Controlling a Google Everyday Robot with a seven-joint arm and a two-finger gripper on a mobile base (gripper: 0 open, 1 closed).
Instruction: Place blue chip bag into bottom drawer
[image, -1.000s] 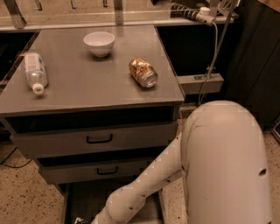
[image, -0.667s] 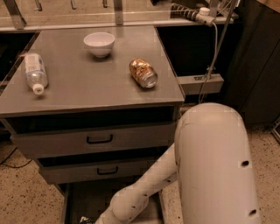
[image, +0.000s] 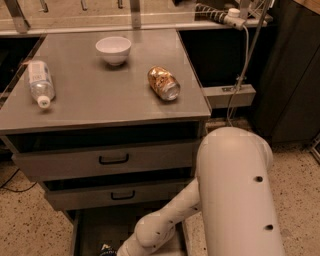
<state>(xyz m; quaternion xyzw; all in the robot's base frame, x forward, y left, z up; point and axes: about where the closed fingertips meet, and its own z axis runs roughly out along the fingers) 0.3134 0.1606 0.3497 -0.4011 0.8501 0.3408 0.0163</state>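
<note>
Gripper is lying out of sight past the lower edge of the camera view, at the end of the white arm (image: 235, 195) that is reaching down into the bottom drawer (image: 92, 230); whether it is spread or closed cannot be told. One small dark-blue scrap with a pale tip, apparently the blue chip bag (image: 106, 248), is showing in that drawer, just beside the arm's end. Three drawers are showing: two gray drawers (image: 113, 160) with black handles, and the bottom one standing open. The arm is hiding that drawer's right part. On the gray worktop (image: 100, 100), one white bowl (image: 113, 49) is sitting near the back edge, one gold can (image: 163, 83) is lying toward the right edge, and one clear bottle (image: 39, 81) is lying along the left edge.
</note>
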